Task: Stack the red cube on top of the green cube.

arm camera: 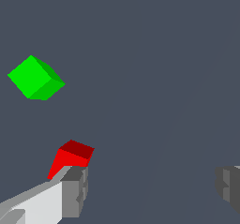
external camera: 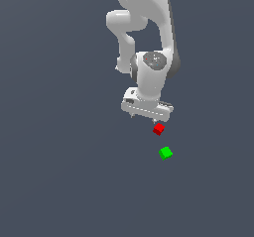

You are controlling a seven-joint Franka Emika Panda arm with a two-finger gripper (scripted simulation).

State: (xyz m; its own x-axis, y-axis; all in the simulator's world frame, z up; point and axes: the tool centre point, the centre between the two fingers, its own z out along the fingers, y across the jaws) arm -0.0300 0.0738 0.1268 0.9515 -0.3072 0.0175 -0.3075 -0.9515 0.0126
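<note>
Two tiny cubes sit on the flat grey desk [external camera: 59, 181], and the pincer [external camera: 147, 116] hangs low just above and beside the red cube [external camera: 158, 129], not yet around it. From the wrist view the pincer [arm camera: 154, 185] is spread wide: one finger [arm camera: 72, 192] sits right against the red cube [arm camera: 71, 158], partly hiding its lower edge, while the other finger [arm camera: 228, 185] is well apart on the far side, so the cube lies off to one side of the gap rather than centred. That wide spread makes sense for a grasp about to be lined up (the arm looks to need a sideways shift first, by my reading). The green cube [external camera: 165, 153] waits near the red one, apart from it, with nothing on top, so stacking is not yet done. Look at the red cube: plain, bright, sharp-edged, turned corner-on to the camera, a side face shaded darker, and far smaller than the pincer. The green cube [arm camera: 35, 78] matches it in size and sits at a similar skewed angle.
</note>
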